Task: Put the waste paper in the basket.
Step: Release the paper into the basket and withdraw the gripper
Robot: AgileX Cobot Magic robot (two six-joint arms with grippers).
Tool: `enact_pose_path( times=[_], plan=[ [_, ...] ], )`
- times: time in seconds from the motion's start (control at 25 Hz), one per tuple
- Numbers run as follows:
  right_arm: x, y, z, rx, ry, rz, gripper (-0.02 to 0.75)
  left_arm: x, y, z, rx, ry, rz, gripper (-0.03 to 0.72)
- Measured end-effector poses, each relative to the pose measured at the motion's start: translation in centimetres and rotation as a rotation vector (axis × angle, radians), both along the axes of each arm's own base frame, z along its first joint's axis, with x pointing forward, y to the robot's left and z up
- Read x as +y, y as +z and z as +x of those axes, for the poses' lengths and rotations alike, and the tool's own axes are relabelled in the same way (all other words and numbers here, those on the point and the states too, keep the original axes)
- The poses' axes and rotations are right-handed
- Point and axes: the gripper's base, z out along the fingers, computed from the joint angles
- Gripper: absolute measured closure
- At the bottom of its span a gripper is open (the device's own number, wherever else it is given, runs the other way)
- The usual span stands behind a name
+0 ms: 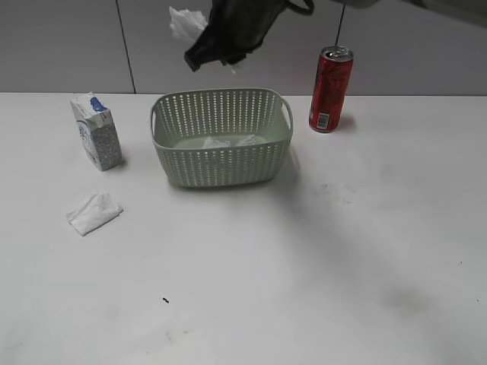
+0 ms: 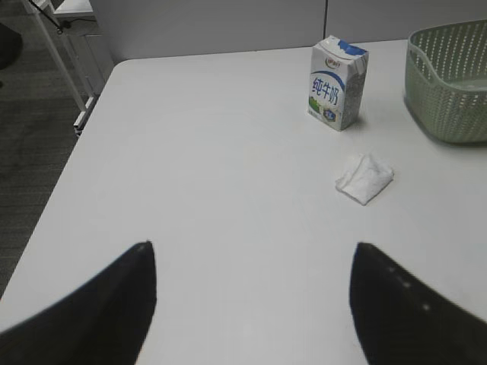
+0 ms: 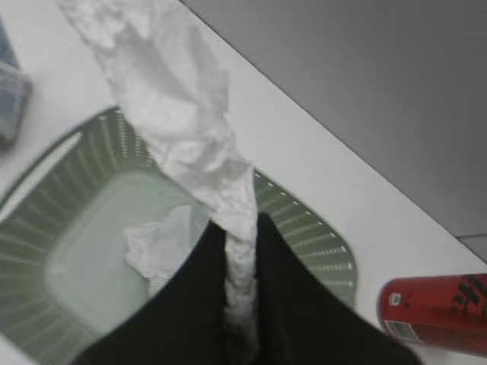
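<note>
Above the basket [image 1: 221,138] in the exterior view, the right gripper [image 1: 221,47] holds one waste paper wad [image 1: 185,23]; one wad [image 1: 93,211] lies beside the carton [image 1: 97,131], at least one inside.

Left wrist view: left gripper [image 2: 251,300] jaws apart, empty.

Right wrist view: jaws pinch the soft, light tissue [image 3: 176,106]; grip any fold.

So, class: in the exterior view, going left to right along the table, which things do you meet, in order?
Milk carton → green basket → red can. I left out the loose tissue wad on the table, since it sits below the carton and overlaps its span.
</note>
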Motion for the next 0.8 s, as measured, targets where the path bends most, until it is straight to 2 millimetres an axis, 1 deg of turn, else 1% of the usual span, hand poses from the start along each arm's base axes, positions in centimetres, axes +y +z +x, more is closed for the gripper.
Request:
enact_pose_path(
  times=[0.08,0.16,0.2,0.24,0.28,0.36,0.4,0.44,0.48,0.64,0.72,0.8],
  plan=[
    [-0.6,-1.9,1.1,0.031,-0.036,-0.014,0.702,0.0,0.0,0.0,0.0,0.0,0.0,0.109],
    [-1.0,-4.4,2.0,0.087,-0.068,-0.026,0.697,0.0,0.0,0.0,0.0,0.0,0.0,0.109],
    [-1.1,-5.4,2.2,0.119,-0.081,-0.027,0.671,0.0,0.0,0.0,0.0,0.0,0.0,0.109],
    [-1.2,-6.4,2.3,0.153,-0.087,-0.032,0.626,0.0,0.0,0.0,0.0,0.0,0.0,0.109],
    [-1.3,-7.3,2.4,0.188,-0.094,-0.036,0.544,0.0,0.0,0.0,0.0,0.0,0.0,0.109],
    [-1.4,-8.1,2.3,0.229,-0.101,-0.044,0.318,0.0,0.0,0.0,0.0,0.0,0.0,0.109],
    [-1.4,-8.2,2.2,0.239,-0.102,-0.046,0.227,0.0,0.0,0.0,0.0,0.0,0.0,0.109],
    [-1.4,-8.2,2.2,0.247,-0.104,-0.05,0.163,0.0,0.0,0.0,0.0,0.0,0.0,0.109],
    [-1.4,-8.1,2.1,0.26,-0.108,-0.049,0.136,0.0,0.0,0.0,0.0,0.0,0.0,0.109],
    [-1.5,-7.0,1.8,0.325,-0.132,-0.049,0.118,0.0,0.0,0.0,0.0,0.0,0.0,0.109],
    [-1.9,-5.8,1.7,0.332,-0.143,-0.042,0.117,0.0,0.0,0.0,0.0,0.0,0.0,0.109],
    [-2.5,-4.1,1.6,0.319,-0.145,-0.027,0.118,0.0,0.0,0.0,0.0,0.0,0.0,0.109]
  ],
)
